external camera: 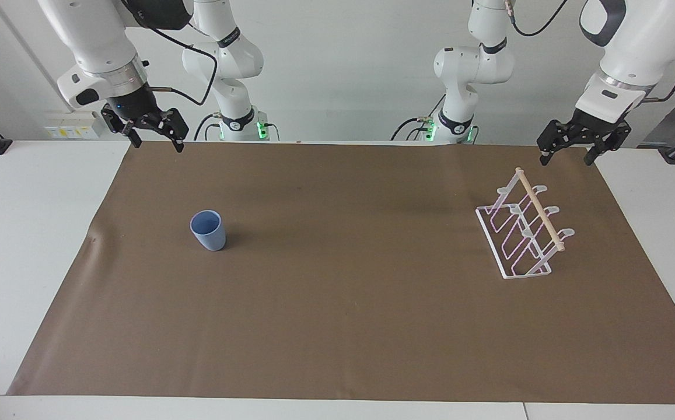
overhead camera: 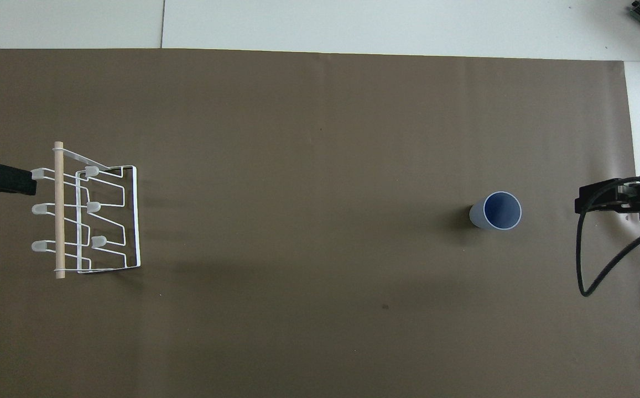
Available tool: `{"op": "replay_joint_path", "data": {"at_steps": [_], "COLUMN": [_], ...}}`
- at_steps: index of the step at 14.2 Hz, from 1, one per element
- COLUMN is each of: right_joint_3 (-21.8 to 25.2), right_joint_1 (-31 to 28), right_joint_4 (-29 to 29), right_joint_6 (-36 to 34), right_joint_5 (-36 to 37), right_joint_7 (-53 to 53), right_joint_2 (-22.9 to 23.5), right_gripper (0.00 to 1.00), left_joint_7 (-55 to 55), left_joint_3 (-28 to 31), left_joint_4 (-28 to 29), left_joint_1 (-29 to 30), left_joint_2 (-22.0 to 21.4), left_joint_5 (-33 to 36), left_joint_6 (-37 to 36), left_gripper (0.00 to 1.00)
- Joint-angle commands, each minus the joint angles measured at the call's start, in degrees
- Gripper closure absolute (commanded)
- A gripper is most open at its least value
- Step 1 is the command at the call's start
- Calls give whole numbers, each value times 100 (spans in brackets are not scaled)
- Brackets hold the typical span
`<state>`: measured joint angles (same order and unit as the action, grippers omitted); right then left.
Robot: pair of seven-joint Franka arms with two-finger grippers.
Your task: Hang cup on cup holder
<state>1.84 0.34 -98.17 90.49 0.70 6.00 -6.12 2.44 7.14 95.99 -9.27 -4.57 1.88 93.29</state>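
Note:
The light-blue cup [external camera: 209,230] stands upright, mouth up, on the brown mat toward the right arm's end; it also shows in the overhead view [overhead camera: 495,211]. The cup holder [external camera: 524,233], a slanted white wire rack with a wooden dowel on top, stands toward the left arm's end, and it shows from above too [overhead camera: 95,215]. My right gripper [external camera: 157,144] [overhead camera: 581,203] is open and empty, raised over the mat's edge beside the cup. My left gripper [external camera: 566,158] is open and empty, raised over the mat's edge beside the rack [overhead camera: 29,182].
A brown mat [external camera: 337,326] covers most of the white table [external camera: 16,245]. A black cable [overhead camera: 591,276] loops down from the right wrist. Nothing lies on the mat between cup and rack.

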Motion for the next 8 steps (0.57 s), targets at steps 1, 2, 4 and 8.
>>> {"op": "replay_joint_path", "data": {"at_steps": [1,2,4,8], "right_joint_3": [1,1,1,1], "right_joint_1": [-78,-69,-16,-86], "right_joint_4": [-544,-641,-843,-1527], "right_joint_6": [616,889,1241,2084], "right_joint_5": [-35,-43,-78,-123], "right_joint_7": [-423,-477,-512,-1082], "right_joint_2": [-241,-171,5,128], "right_gripper": [0,0,0,0], "left_joint_7": [-33,-33,-33,-33], "left_joint_3": [-2,-2,-2,-2], "left_joint_4": [69,69,69,69], "left_joint_1": [21,21,21,21], "left_joint_2": [-53,-62,-62,-62], "left_joint_5": [-47,-47,-47,-47], "left_joint_6": [5,-21,-30,-47], "left_gripper": [0,0,0,0]}}
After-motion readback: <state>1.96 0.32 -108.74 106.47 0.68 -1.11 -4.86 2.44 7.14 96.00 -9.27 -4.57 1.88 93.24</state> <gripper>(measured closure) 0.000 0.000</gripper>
